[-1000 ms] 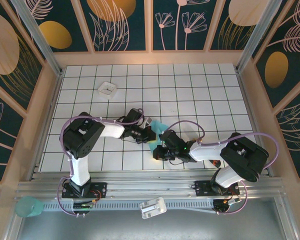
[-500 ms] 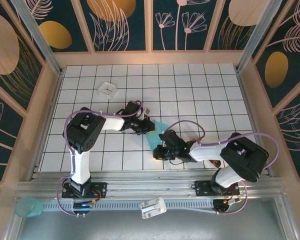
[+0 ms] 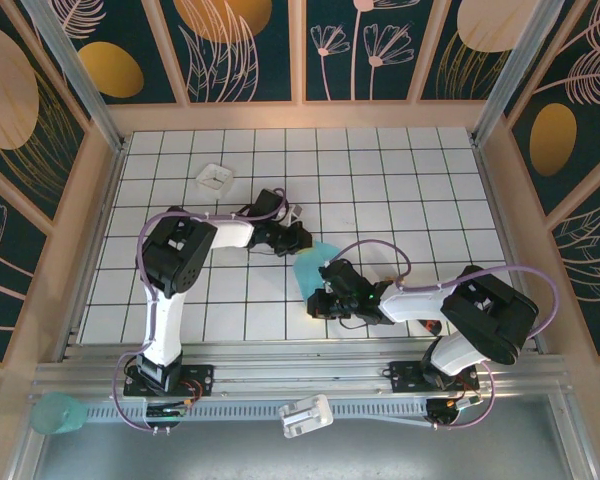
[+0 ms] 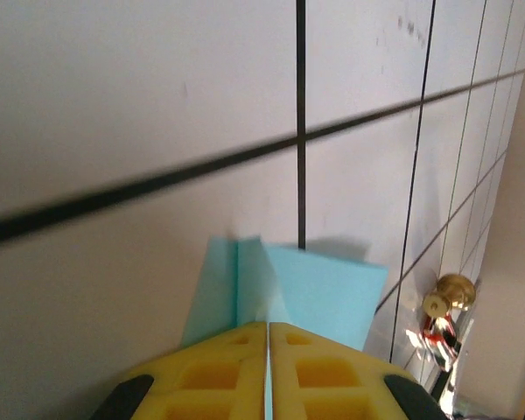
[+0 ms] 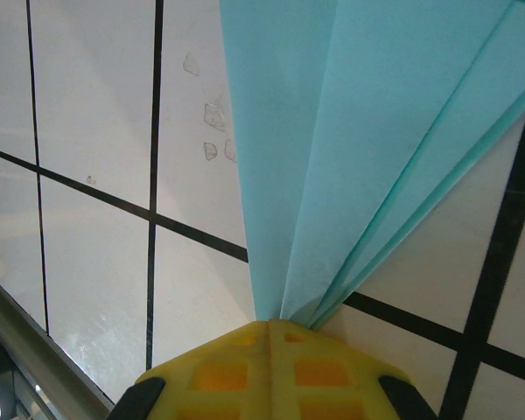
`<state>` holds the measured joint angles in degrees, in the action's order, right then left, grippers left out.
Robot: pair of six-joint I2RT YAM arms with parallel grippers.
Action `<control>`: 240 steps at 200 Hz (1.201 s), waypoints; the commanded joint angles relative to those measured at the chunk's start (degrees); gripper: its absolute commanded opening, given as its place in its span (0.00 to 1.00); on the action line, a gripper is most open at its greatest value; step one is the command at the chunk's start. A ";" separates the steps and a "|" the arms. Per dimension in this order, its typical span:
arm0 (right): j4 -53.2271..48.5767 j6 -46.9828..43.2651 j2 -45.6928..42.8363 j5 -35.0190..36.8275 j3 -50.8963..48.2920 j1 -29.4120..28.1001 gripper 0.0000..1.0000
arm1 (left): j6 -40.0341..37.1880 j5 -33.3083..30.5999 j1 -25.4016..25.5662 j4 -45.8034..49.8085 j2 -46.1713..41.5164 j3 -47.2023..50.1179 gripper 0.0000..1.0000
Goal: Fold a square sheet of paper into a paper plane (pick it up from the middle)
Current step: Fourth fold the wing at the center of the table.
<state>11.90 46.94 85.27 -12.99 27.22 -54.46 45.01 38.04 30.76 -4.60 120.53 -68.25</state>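
Paper plane (image 3: 306, 268), turquoise w/ layered creases, pinched by R fingers, L fingers (image 4: 212, 378) slightly open.

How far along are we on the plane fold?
Done: the paper is no longer a flat square. The right wrist view shows several layered creases fanning out from a narrow end.
In hand: only the right fingers are shut on an end of it; the left fingers are slightly open.
Left: probably the last wing folds, then release. I cannot tell whether the shape is finished.
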 commanded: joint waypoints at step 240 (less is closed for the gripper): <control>2.29 -5.30 -7.77 -0.38 -1.15 17.10 0.16 | 4.38 -5.77 5.38 -16.49 -18.17 23.31 0.13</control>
<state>6.98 37.12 73.67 -16.36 26.09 -36.60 50.00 31.31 36.10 -19.59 98.76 -42.26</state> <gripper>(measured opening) 0.180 0.155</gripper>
